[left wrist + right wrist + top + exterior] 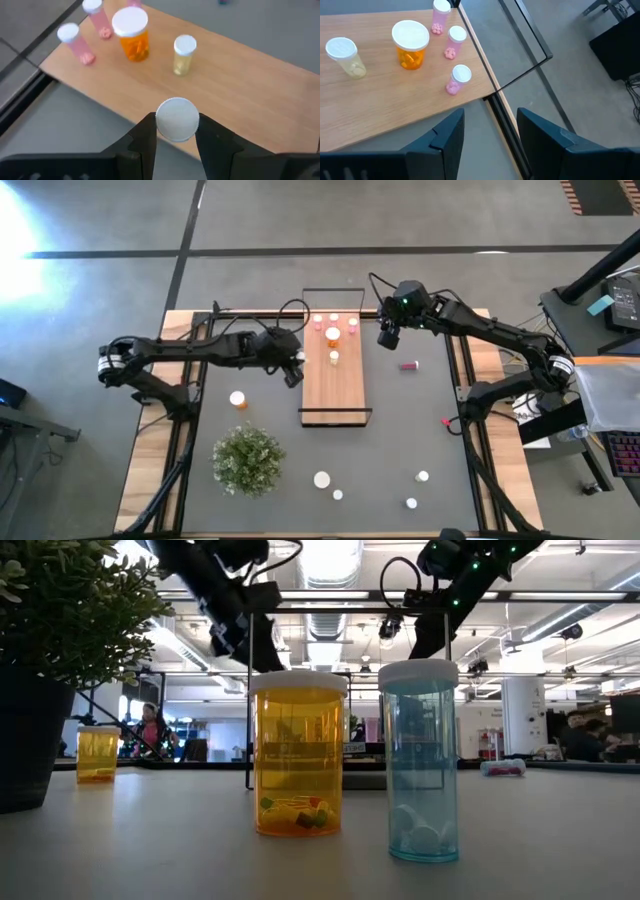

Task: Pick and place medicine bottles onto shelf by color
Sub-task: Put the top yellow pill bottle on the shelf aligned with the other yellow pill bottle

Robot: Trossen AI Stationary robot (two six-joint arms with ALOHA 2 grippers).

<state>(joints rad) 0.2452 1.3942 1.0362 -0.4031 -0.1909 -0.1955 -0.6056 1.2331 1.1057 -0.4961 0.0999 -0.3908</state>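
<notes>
Over shelf (334, 385) left edge, left claw (176, 131) grasping white-capped bottle (177, 119); right claw (487, 131) released.

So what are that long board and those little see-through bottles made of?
The long light-brown board looks like wood or wood veneer: pale grain, matte finish. The small translucent pink, orange and yellowish bottles seem to be tinted plastic, glossy, with opaque white plastic caps; glass can't be ruled out.

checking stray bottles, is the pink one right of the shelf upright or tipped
Tipped: the pink bottle lies on its side on the mat, right of the shelf.
</notes>
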